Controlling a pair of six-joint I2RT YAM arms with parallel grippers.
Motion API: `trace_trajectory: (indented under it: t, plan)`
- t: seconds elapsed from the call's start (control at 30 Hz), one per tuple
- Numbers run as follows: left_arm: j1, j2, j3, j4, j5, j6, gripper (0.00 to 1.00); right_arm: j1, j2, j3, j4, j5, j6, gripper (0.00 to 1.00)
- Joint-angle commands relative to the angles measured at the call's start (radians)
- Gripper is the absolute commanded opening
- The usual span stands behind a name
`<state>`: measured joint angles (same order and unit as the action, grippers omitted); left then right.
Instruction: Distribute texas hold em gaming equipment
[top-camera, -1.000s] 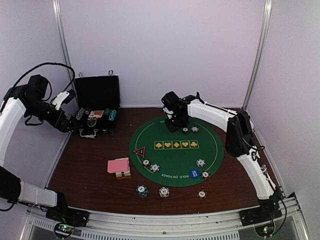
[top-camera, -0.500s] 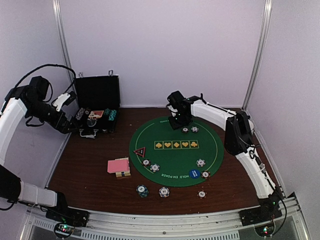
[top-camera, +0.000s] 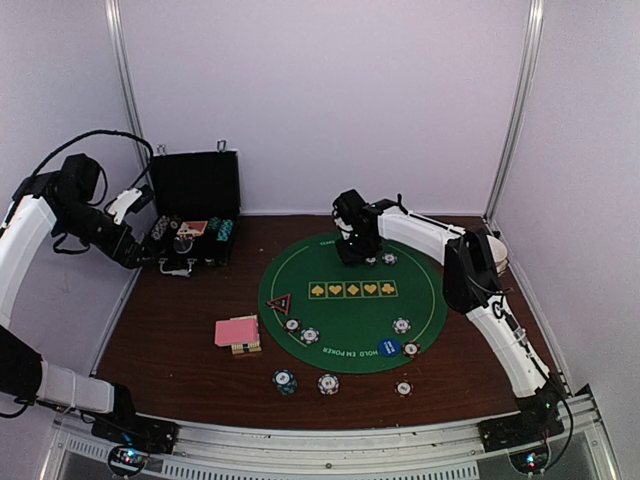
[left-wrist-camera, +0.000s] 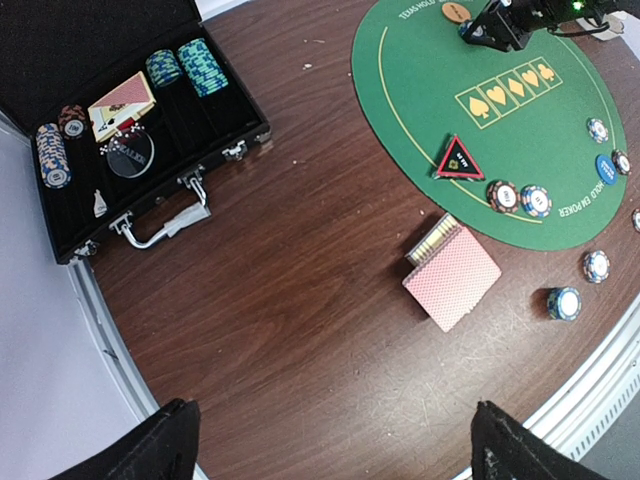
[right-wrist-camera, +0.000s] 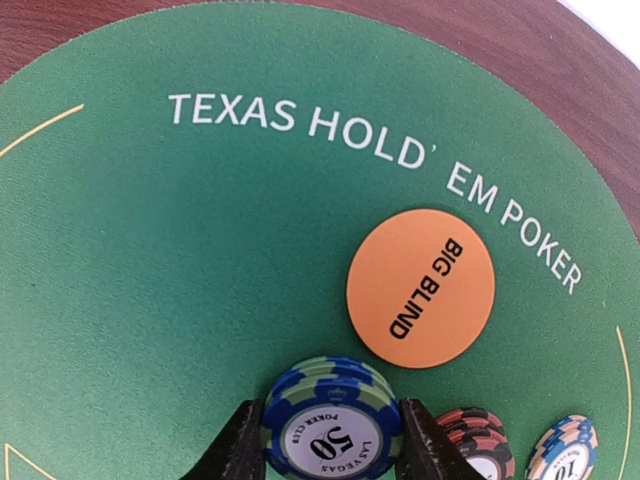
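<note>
Right gripper (right-wrist-camera: 333, 450) pinches a stack of blue 50 chips (right-wrist-camera: 333, 422) over the far part of the green poker mat (right-wrist-camera: 150, 250), just beside the orange BIG BLIND disc (right-wrist-camera: 421, 288); left gripper (left-wrist-camera: 335, 440) fingers spread wide, holding nothing, above the table (left-wrist-camera: 300, 330); pink-backed card deck (left-wrist-camera: 452, 276) lies beside the mat, black case (left-wrist-camera: 230, 140) well apart

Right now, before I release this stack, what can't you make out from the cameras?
- Right wrist view: the bottom edge cuts off the blue chip stack and the fingers gripping it, so contact with the green mat is unseen.
- Top view: the right hand covers that stack and the orange disc.
- Left wrist view: values on the chip stacks in the black case are too small.
</note>
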<state>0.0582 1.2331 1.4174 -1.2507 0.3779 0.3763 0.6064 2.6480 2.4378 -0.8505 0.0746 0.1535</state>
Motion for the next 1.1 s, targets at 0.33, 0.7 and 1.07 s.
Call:
trace_trajectory:
  t: [0.33, 0.7, 1.07]
  plan:
    - [0.006, 0.021, 0.005, 0.008, -0.008, -0.002, 0.98, 0.000, 0.019, 0.028, 0.009, -0.031, 0.010, 0.42]
    - [0.006, 0.005, 0.008, 0.006, -0.021, -0.007, 0.98, 0.011, 0.015, 0.021, 0.015, -0.052, 0.008, 0.48]
    - [0.006, 0.001, 0.021, -0.004, -0.038, -0.002, 0.98, 0.040, -0.090, 0.029, 0.050, -0.017, -0.015, 0.69]
